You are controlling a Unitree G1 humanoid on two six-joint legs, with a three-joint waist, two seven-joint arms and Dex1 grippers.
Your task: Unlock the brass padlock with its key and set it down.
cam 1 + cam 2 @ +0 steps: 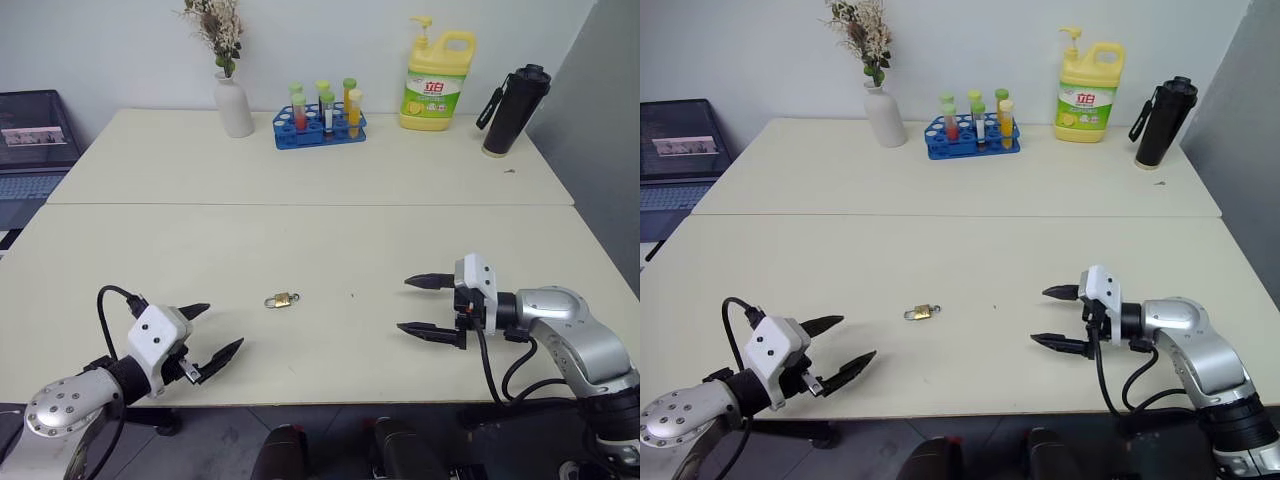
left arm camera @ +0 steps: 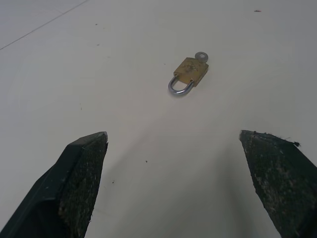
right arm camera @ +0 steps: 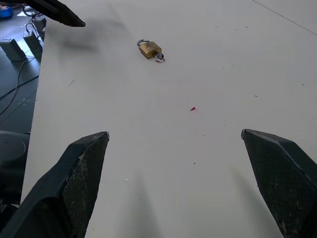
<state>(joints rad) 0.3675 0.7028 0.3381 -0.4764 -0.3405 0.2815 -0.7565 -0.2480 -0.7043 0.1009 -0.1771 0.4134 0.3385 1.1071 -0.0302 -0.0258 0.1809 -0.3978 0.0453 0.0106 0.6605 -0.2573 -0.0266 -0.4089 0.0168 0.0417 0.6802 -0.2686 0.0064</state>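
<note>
brass padlock (image 2: pixel 190 72) flat on table (image 1: pixel 300 250), silver shackle closed, key (image 2: pixel 201 57) inserted

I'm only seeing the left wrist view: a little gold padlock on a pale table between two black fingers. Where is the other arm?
Observer: The right gripper hovers on the padlock's far side, open, pointing toward it.
Operator: Is the key nearby?
Observer: The key sticks out of the padlock's bottom, opposite the shackle; the right wrist view shows it from that side.
Operator: What else is on the table?
Observer: At the back stand a vase, a tube rack, a yellow bottle and a black flask.
</note>
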